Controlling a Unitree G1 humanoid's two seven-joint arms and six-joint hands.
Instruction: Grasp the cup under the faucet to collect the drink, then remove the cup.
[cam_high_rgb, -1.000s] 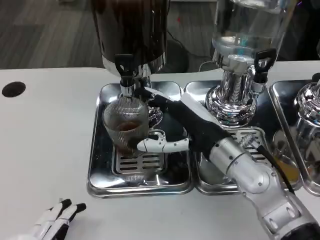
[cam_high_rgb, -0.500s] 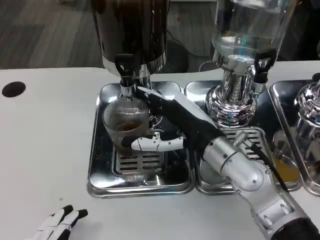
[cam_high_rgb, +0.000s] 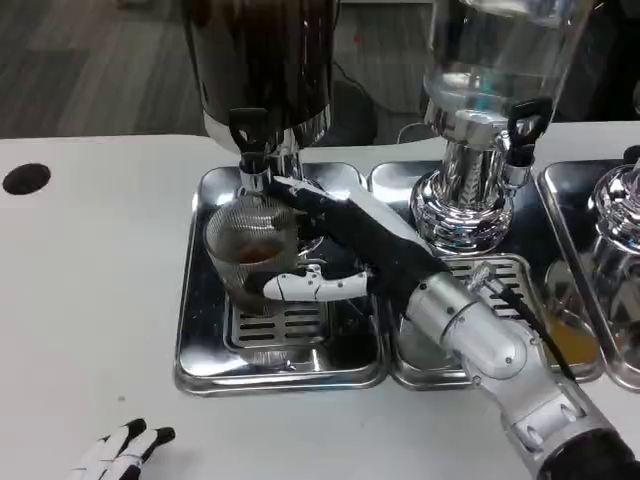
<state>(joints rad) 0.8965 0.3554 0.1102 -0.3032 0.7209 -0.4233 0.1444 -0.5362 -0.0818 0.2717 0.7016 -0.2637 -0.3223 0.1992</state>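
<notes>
The ribbed clear glass cup (cam_high_rgb: 250, 252) is held up above the slotted grate of the left shiny steel drip tray (cam_high_rgb: 200, 330), directly under the black-handled faucet (cam_high_rgb: 252, 150) of the dark drink dispenser (cam_high_rgb: 265, 60). The robot's right hand (cam_high_rgb: 325, 245) reaches in from the right and wraps the cup: white and black fingers (cam_high_rgb: 300, 287) curl across the cup's lower front, touching the glass, while another finger runs behind the cup near the faucet. The hand holds the cup between them.

Inside the cup lies a shallow pool of brown drink, well below the rim. The dispenser above it looks dark with liquid. To the right, a clear-tanked dispenser (cam_high_rgb: 490, 70) on a chrome base stands on a second steel tray (cam_high_rgb: 520, 300), and some yellowish liquid shows at that tray's right end.

The cup is held toward the back of its tray, with the raised tray rim on its left and front and the faucet close over its mouth. Bare white table (cam_high_rgb: 90, 290) spreads to the left and in front of the trays. The left hand (cam_high_rgb: 122, 452) lies at the bottom edge of the picture, well apart from the trays; only its fingertips show, lying close together with nothing between them, and the hand is open.
</notes>
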